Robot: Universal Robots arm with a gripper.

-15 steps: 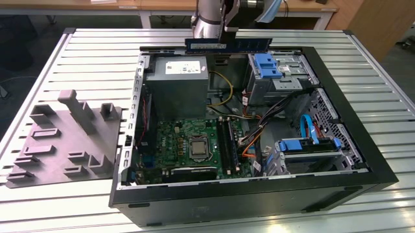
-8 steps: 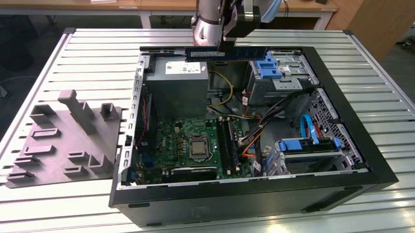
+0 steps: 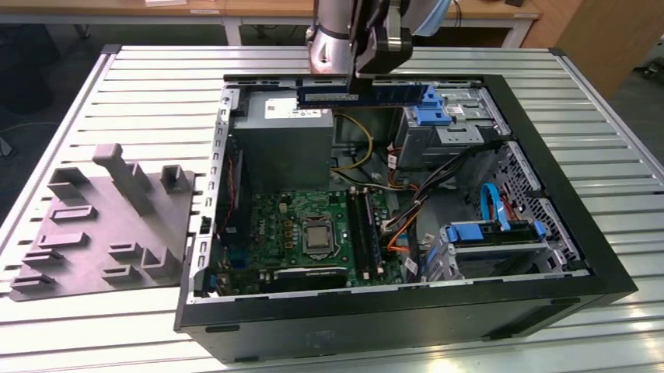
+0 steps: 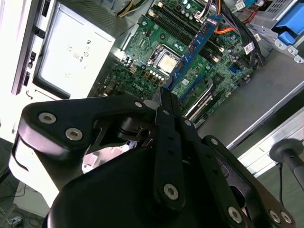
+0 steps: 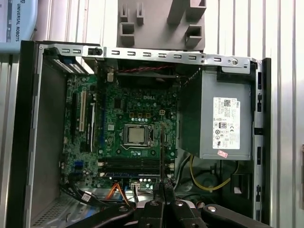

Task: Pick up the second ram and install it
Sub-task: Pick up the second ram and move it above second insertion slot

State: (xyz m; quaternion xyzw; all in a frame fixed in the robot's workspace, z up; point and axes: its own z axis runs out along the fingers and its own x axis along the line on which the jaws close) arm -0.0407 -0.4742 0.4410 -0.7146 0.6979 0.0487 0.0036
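**A:** Where is the second ram?

**B:** In my gripper [image 3: 360, 78]. My fingers [image 4: 166, 128] are pinched shut on its top edge, so the second ram [image 3: 358, 95] hangs level above the far end of the open computer case [image 3: 415, 330]. It is near the power supply [image 3: 282, 136] and well clear of the motherboard [image 3: 301, 229].

**A:** Why grip it by that edge?

**B:** As I judge it, that leaves the contact edge free and facing down toward the memory slots [image 5: 130, 166].

**A:** And around you?

**B:** The case lies on its side on a slatted metal table [image 3: 145, 85]. A grey moulded tray [image 3: 104, 225] sits just beside it, on the exterior view's left. Wooden benches [image 3: 260, 8] stand beyond the table.
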